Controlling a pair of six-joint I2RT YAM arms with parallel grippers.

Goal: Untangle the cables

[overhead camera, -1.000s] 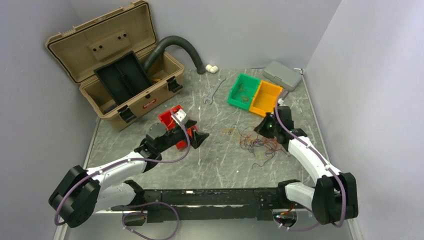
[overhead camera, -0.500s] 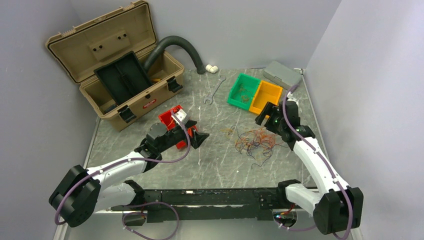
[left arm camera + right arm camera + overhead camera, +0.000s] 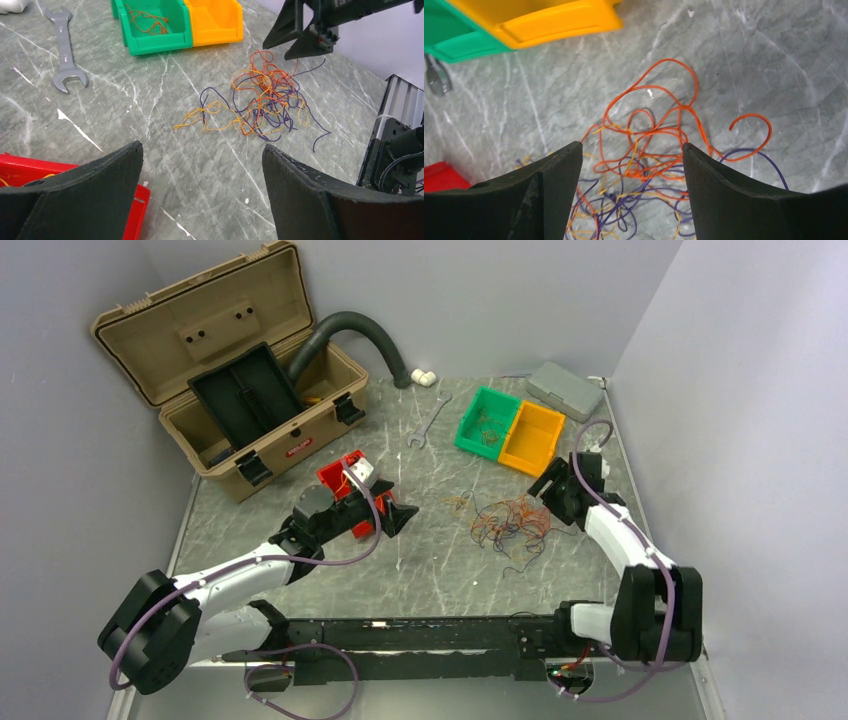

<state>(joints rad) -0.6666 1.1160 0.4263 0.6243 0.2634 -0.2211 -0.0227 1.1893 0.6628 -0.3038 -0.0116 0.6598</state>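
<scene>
The right gripper (image 3: 631, 150), jaws wide and empty, hovers at the edge of the tangled cables (image 3: 262, 100) on the counter (image 3: 440, 570) near the orange bin (image 3: 533, 435), the left gripper (image 3: 202, 150) even wider and well apart; apparently choosing a strand, it next needs to close on one loose orange loop.

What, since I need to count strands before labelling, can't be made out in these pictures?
- Cables: in the top view, the strands are too thin to count; in the right wrist view, the right gripper hides the tangle's near part.
- Red bin: in the left wrist view, it is mostly covered by the left gripper and cut off by the edge.
- Toolbox: in the top view, its black tray hides what lies beneath.
</scene>
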